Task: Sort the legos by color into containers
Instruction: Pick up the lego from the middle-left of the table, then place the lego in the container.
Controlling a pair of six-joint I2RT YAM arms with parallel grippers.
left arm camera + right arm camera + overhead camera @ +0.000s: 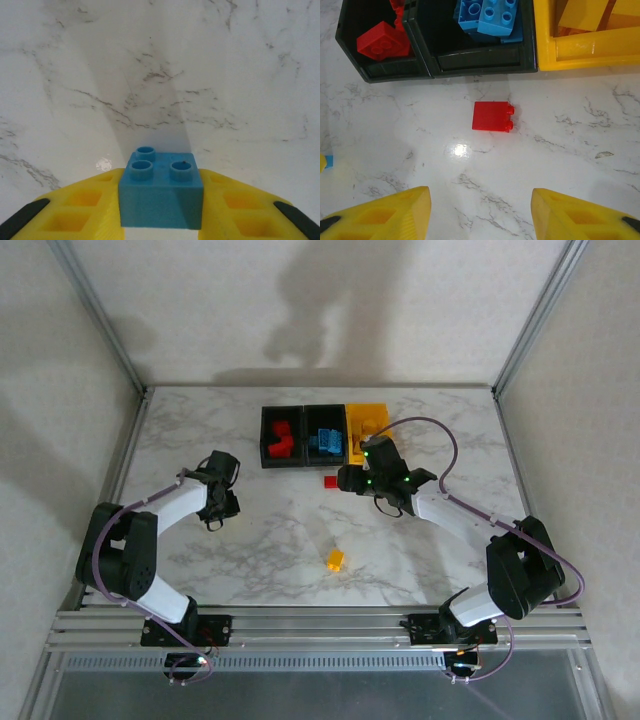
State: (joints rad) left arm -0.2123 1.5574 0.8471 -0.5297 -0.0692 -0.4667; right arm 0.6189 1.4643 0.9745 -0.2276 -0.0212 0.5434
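On marble table [180, 430], left: left gripper [215, 512] clamped on blue brick [160, 192]. Front centre: loose yellow brick [335, 560]. Back: left black bin [385, 72] with red bricks [382, 42]; middle black bin [480, 61] with blue bricks [490, 17]; yellow bin [580, 52]. Just before bins: red brick [491, 116], beneath right gripper [480, 200], fingers spread, nothing held.

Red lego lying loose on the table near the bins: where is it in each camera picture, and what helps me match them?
Top external: the red lego lies centre, in front of the bins.
Right wrist: mid-picture, on the marble below the bins.
Left wrist: this camera faces a blue lego between its yellow fingers instead.
Shared landmark: the black bin holding red legos.
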